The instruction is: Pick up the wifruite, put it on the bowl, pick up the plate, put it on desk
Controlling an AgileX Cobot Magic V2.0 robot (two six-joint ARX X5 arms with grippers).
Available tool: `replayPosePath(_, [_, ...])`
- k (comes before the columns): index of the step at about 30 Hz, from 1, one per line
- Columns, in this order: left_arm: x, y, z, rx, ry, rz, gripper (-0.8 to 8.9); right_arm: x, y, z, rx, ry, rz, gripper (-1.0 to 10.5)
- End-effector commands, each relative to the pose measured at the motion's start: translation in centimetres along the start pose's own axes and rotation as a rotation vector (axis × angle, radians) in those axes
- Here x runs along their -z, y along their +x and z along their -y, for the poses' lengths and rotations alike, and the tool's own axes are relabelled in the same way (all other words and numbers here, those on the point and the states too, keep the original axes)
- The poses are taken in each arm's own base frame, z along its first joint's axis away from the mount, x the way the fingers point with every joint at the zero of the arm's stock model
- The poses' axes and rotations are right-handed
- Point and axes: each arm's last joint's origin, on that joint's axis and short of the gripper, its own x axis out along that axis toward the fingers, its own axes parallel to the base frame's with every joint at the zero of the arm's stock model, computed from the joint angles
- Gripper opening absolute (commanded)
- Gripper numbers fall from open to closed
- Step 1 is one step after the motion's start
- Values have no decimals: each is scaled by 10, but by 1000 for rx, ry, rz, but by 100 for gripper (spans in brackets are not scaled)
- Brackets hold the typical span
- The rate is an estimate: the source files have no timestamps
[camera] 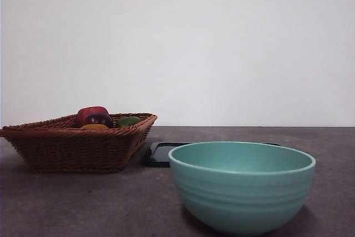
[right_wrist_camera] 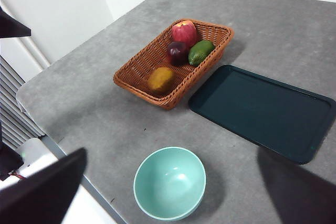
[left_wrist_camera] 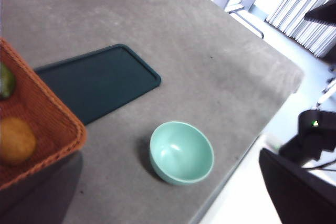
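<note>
Wifruite (right_wrist_camera: 160, 79) lies in the basket (right_wrist_camera: 137, 66), well apart from the empty bowl (right_wrist_camera: 169, 183); neither arm reaches it; both grippers are open.

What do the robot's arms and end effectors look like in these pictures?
Little shows. The right end effector appears as two plain black, blurred jaws, wedge-shaped; the left wrist view also shows it with a green light and a cable. The left end effector looks the same: black and blurred. The front view shows no arm.
</note>
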Motion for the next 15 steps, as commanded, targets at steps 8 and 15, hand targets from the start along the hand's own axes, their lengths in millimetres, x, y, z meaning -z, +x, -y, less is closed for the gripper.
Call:
replayPosePath(8, [-5,-3,3,6,1,24,655,-4,-3,-2,-3,3,17,597])
replayPosePath(15, [-7,3,-4,-66,-90,0,655,-4,-3,-2,-3,3,18,597])
